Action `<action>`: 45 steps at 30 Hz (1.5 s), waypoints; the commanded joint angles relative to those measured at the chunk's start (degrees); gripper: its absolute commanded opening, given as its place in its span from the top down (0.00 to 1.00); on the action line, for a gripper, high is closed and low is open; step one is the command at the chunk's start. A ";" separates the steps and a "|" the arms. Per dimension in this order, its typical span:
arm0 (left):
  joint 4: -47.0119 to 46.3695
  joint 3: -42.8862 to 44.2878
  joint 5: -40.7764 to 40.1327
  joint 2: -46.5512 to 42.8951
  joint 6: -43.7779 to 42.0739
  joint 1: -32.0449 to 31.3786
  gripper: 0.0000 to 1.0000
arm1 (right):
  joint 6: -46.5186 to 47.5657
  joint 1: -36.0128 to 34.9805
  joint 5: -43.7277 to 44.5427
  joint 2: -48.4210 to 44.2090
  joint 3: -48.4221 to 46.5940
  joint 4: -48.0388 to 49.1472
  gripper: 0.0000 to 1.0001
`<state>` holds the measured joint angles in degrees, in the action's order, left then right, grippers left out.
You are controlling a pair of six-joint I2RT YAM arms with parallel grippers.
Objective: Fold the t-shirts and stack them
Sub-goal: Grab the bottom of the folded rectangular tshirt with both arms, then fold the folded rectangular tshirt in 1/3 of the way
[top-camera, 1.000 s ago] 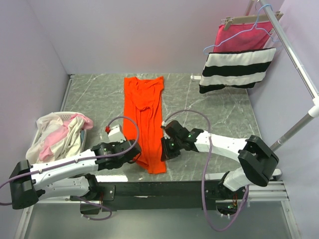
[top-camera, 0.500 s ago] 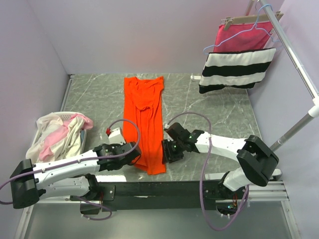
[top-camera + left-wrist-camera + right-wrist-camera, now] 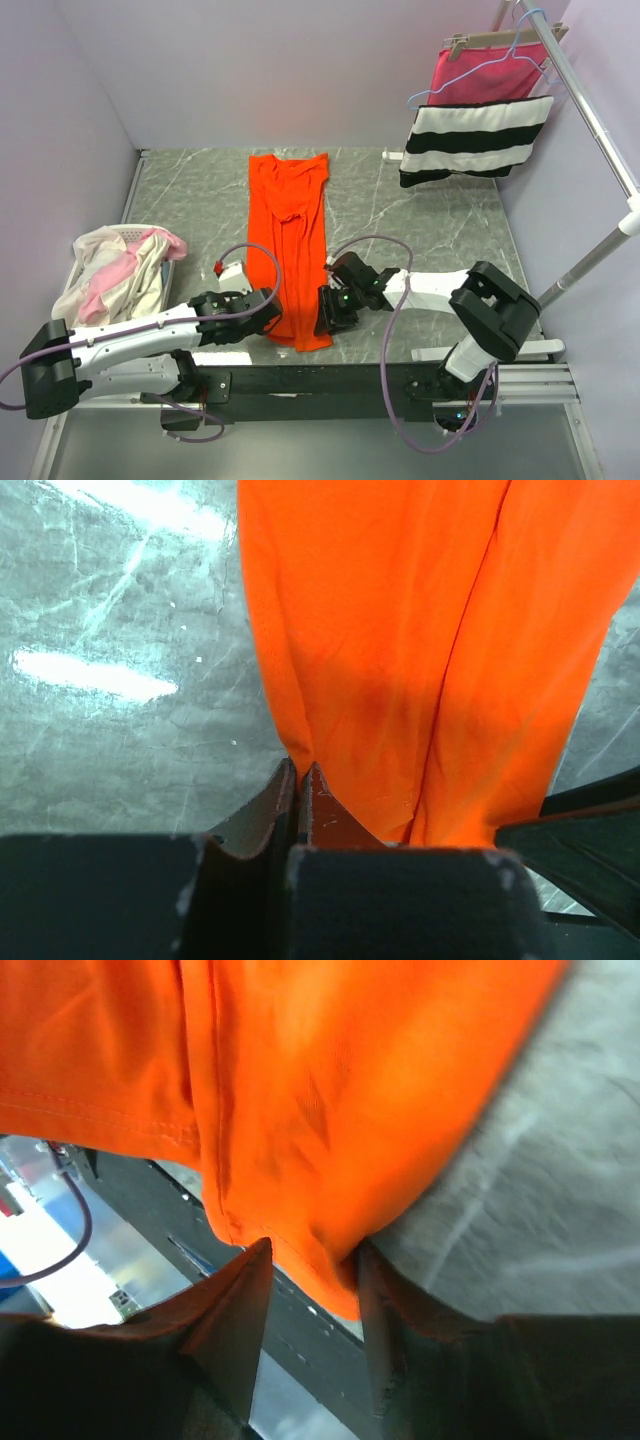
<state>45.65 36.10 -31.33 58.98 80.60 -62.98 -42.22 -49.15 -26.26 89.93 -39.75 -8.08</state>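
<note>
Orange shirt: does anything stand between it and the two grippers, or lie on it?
Nothing visible does. The left gripper is shut on the near left edge of the shirt; the open right gripper straddles its near right corner. Nothing lies on it.

A pink cloth [image 3: 478,140] and a black-and-white striped one hang on a rail [image 3: 600,130] beside the marble table [image 3: 440,220].

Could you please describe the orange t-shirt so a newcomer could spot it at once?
On the grey marble table, the orange t-shirt lies as a long narrow strip down the middle. It alone is orange-red; the shirts in the basket at left are cream and pink.
</note>
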 commanded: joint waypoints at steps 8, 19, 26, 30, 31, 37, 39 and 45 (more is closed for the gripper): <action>0.67 0.20 -0.22 -1.59 0.00 -0.21 0.99 | 1.25 -0.60 5.69 -1.05 -1.65 -3.07 1.00; 1.46 4.77 -6.46 3.41 -1.40 1.01 0.99 | 7.14 2.81 7.28 -5.47 -10.52 -9.14 1.00; -4.42 8.99 -9.36 8.08 -9.83 7.77 0.99 | 11.71 10.28 2.80 -2.48 -17.54 -10.55 1.00; -13.36 9.25 -7.61 9.74 -16.69 14.88 0.99 | 14.26 13.28 0.69 2.08 -23.08 -12.40 1.00; -14.70 9.43 -7.34 10.18 -18.96 16.12 0.99 | 15.14 13.81 0.16 4.27 -24.23 -12.66 1.00; -24.80 12.67 -4.80 17.12 -28.28 23.95 0.99 | 17.17 16.09 -1.07 12.71 -32.93 -14.51 1.00; -27.18 13.91 -3.39 20.97 -30.40 26.49 0.99 | 17.52 16.62 -1.51 14.82 -36.09 -15.47 1.00; -32.64 19.27 0.21 30.12 -35.59 31.59 0.99 | 18.75 18.91 -1.77 21.33 -42.95 -17.67 1.00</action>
<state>19.42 51.48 -34.11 85.36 50.61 -34.04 -25.45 -31.90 -26.89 109.10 -77.58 -23.90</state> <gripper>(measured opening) 0.033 0.010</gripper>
